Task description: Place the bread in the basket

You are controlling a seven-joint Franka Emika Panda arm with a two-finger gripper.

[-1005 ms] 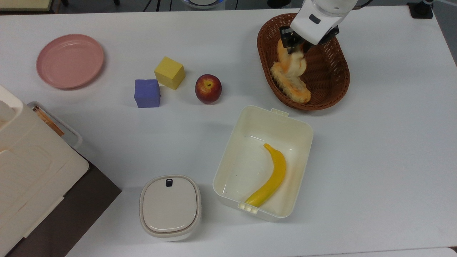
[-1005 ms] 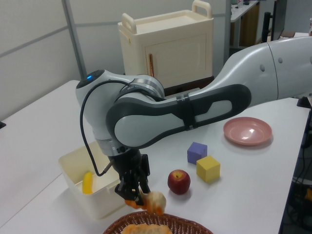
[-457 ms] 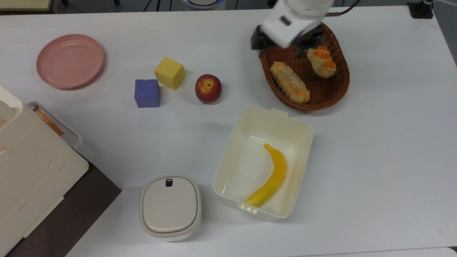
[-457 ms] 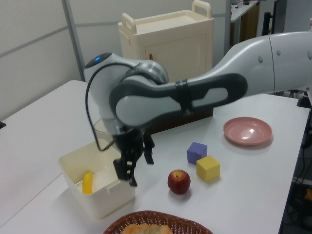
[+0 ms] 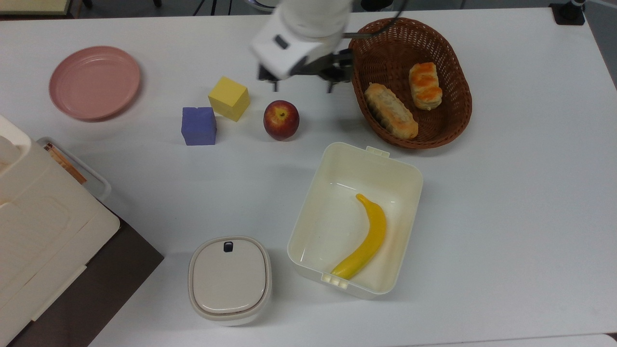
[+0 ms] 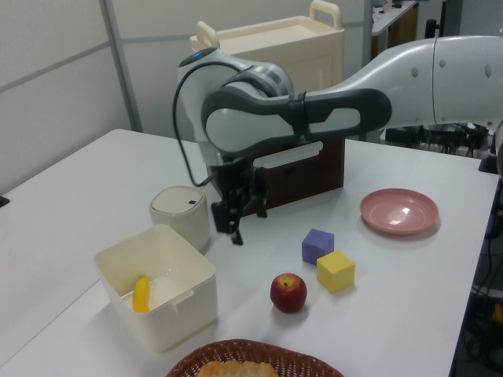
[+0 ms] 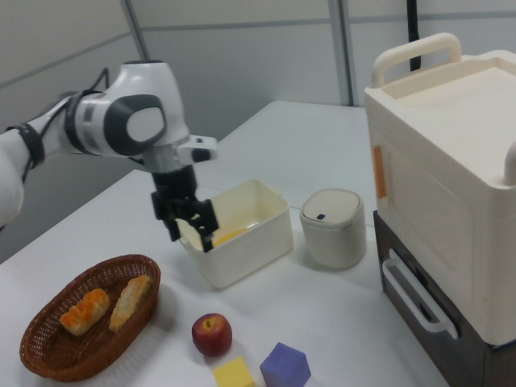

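1. Since the earlier frame the gripper (image 5: 302, 83) has left the basket (image 5: 453, 125) and now hangs above the counter (image 5: 506, 202) near the apple (image 5: 281, 119), jaws spread and empty.
2. The bread (image 5: 425, 86) lies inside the basket, well apart from the jaws, beside the longer loaf (image 5: 390, 111).

A dark-brown woven wicker basket (image 5: 453, 120) holds the bread (image 5: 425, 86), cream crumb under bright orange glaze. Near the table's (image 5: 506, 217) matt white front edge, a glossy cream plastic box (image 5: 308, 207) cradles a smooth yellow banana (image 5: 368, 238).
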